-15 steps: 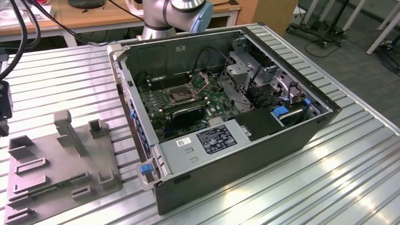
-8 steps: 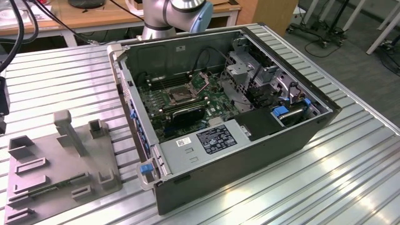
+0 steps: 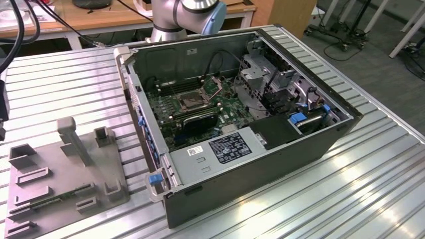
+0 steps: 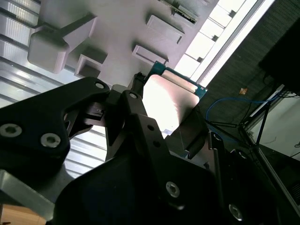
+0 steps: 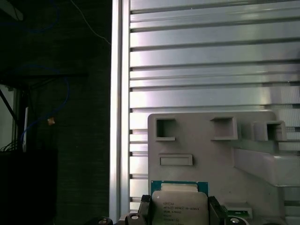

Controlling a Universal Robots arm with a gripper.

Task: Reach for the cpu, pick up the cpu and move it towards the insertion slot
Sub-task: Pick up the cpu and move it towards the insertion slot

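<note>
At the exterior view's left, one grey plastic tray (image 3: pixel 50 199) lies flat on the ribbed metal table (image 3: pixel 371 189), with several upright posts and shallow rectangular recesses moulded into it. To its right stands one open computer case (image 3: pixel 265 164), side panel off, its board exposed. On that board sits the single insertion slot (image 3: pixel 188 102), a square dark socket in a silvery frame, with nothing seated in it as far as this view lets me judge. Nearer the camera inside the case is one silvery grey power supply box (image 3: pixel 226 147) with a white label. Behind the case, the one robot arm (image 3: pixel 189 15) rises out of the top of the picture.

In both wrist views the gripper (image 5: pixel 179 206) has its two black fingers (image 5: pixel 146 208) closed onto opposite edges of the one cpu (image 5: pixel 180 213), which they hold between them. The chip's pale metal face is turned toward the first wrist view's camera, with a thin green edge showing along one side. In the second wrist view the cpu (image 4: pixel 168 101) appears as a pale plate with the same green rim, clamped between the fingers (image 4: pixel 133 101) of the gripper (image 4: pixel 168 108).

Beyond the chip lies the tray (image 5: pixel 201 154), with three raised boxy pockets and one flat rectangular recess visible. The chip appears to hang clear above the tray rather than rest on it, well apart from the slot.
</note>
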